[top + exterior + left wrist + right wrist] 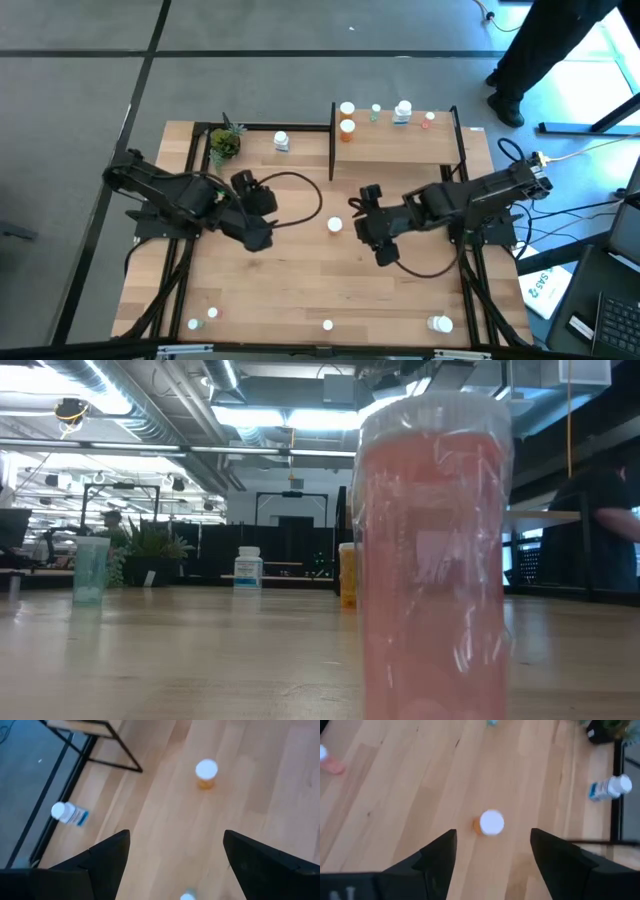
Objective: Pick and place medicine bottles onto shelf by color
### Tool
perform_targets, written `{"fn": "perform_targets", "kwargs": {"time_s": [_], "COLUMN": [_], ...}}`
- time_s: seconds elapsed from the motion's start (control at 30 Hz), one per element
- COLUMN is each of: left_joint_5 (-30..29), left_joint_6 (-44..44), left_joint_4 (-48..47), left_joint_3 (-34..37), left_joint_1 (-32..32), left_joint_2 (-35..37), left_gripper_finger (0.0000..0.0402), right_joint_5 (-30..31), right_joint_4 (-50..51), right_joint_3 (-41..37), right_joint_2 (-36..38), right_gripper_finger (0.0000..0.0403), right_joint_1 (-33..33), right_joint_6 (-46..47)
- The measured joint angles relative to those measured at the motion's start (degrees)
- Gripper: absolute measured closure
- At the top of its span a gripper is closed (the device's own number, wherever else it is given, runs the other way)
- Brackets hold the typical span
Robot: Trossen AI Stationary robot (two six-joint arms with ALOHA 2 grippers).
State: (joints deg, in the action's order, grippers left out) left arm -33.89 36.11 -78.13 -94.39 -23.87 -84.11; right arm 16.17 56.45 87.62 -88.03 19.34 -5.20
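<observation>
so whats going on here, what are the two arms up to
Two dark robot arms are sorting tiny white-capped medicine bottles onto a raised light-wood shelf. Neither holds anything now. The right gripper is open, hovering near an upright orange bottle at mid-table; the left gripper is open too, facing the same bottle. Several bottles, including an orange one, already stand on the shelf; others wait along the table's near edge.

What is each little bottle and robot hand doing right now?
Orange bottle mid-table: upright, capped, between the grippers, untouched.
White bottle beside the plant: upright.
Orange bottle on the shelf: upright.
White bottle on the shelf: upright.
Left gripper: open, empty.
Right gripper: open, empty.
</observation>
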Motion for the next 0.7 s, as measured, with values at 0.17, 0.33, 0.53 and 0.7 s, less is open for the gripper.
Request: {"fn": "perform_targets", "kwargs": {"time_s": [0.17,0.33,0.53,0.7], "left_joint_5": [-0.5,-0.5,-0.5,0.0], "left_joint_6": [-0.2,-0.2,-0.2,-0.2], "left_joint_4": [0.6,0.5,0.4,0.3], "left_joint_3": [-0.1,-0.1,-0.1,-0.1], "left_joint_1": [-0.3,-0.3,-0.3,-0.3], "left_joint_2": [0.5,0.6,0.6,0.6], "left_gripper_finger": [0.0086,0.0086,0.0086,0.0086], "right_joint_5": [-1.3,-1.9,-11.1,-13.3], "right_joint_4": [-5.4,-6.5,-8.7,-9.2], "right_joint_3": [-3.2,-3.7,-3.8,-3.8], "right_joint_2": [-1.2,-4.9,-10.1,-13.0], "right_gripper_finger": [0.0147,0.0147,0.0147,0.0147], "right_joint_1": [-3.7,-7.2,-11.6,-13.3], "right_joint_6": [-2.8,-4.1,-5.2,-7.2]}}
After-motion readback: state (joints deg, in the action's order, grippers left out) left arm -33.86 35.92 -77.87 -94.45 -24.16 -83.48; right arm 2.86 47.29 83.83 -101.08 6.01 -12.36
